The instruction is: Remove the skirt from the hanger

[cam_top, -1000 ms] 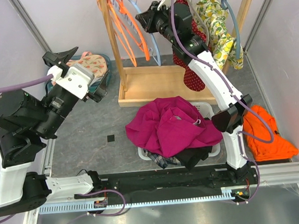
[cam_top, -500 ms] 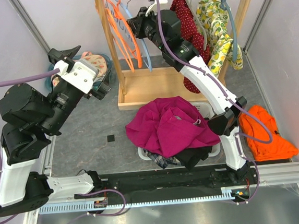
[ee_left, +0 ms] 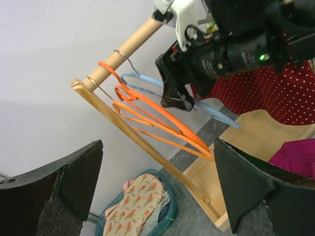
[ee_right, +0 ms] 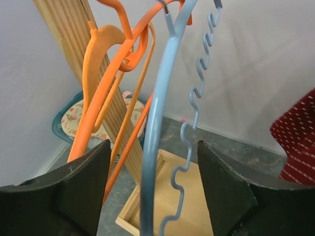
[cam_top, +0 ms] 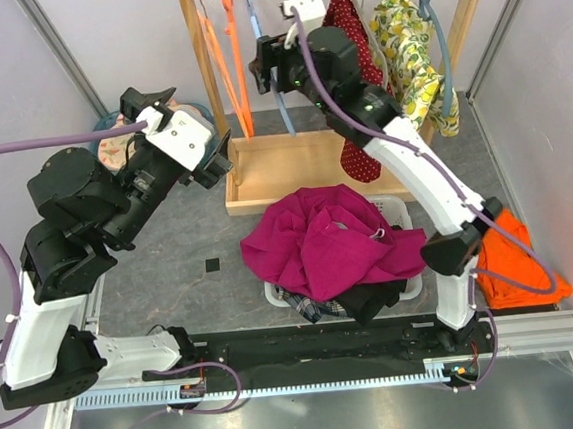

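Evidently mid-release: right gripper (ee_right: 152, 147), jaws apart, straddled an empty blue hanger (ee_right: 157, 113); left gripper (ee_left: 157, 147) gaped too. Next move, probably: reaching the red dotted skirt (cam_top: 360, 158).

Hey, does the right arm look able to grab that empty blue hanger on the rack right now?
Probably yes. The right gripper is open, and the blue hanger runs down between its fingers in the wrist view, with nothing in front of it. The orange hangers hang just to one side.

Blue hanger (ee_right: 153, 128) before right jaws; orange hangers (ee_right: 93, 54), wooden post (ee_right: 66, 24) crowd beside.
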`<state>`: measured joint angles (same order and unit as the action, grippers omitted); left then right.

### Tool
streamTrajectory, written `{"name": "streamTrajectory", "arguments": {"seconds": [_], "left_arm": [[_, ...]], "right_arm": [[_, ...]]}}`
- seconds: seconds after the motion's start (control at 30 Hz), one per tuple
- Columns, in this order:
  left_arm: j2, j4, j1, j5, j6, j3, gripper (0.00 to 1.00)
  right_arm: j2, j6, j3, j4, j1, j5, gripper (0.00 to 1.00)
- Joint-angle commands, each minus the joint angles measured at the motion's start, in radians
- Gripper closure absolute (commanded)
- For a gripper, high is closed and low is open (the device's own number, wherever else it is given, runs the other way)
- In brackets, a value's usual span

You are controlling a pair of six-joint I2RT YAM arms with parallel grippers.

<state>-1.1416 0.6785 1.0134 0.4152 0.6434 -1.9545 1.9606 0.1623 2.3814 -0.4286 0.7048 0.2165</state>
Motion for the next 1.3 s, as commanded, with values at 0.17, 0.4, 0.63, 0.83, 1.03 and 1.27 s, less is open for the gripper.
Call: {"name": "streamTrajectory", "arguments": {"seconds": [0.17, 0.4, 0.63, 0.83, 1.03, 1.27], "left_arm": [[-0.009, -0.027, -0.013, -0.013, -0.045, 0.008, 0.01], [-0.015, -0.025, -0.029, -0.042, -0.091, 0.035, 0.00], [-0.026, -0.033, -0.038, -0.104, -0.171, 0.186, 0.00], [-0.023, -0.040, -0.038, -0.105, -0.180, 0.233, 0.01], [-0.020, -0.040, -0.039, -0.102, -0.171, 0.247, 0.01], [-0.006, -0.040, -0.038, -0.101, -0.166, 0.256, 0.00]], "right_arm": [[-0.339, -0.075, -0.099, -0.019, -0.033, 0.089, 0.18], [-0.353, -0.110, -0.090, -0.024, -0.151, 0.187, 0.19], [-0.269, -0.078, -0.065, -0.088, -0.206, 0.169, 0.19], [-0.247, -0.086, -0.062, -0.119, -0.232, 0.190, 0.20], [-0.276, -0.101, -0.106, -0.124, -0.231, 0.211, 0.25], [-0.284, -0.121, -0.145, -0.136, -0.232, 0.233, 0.28]]}}
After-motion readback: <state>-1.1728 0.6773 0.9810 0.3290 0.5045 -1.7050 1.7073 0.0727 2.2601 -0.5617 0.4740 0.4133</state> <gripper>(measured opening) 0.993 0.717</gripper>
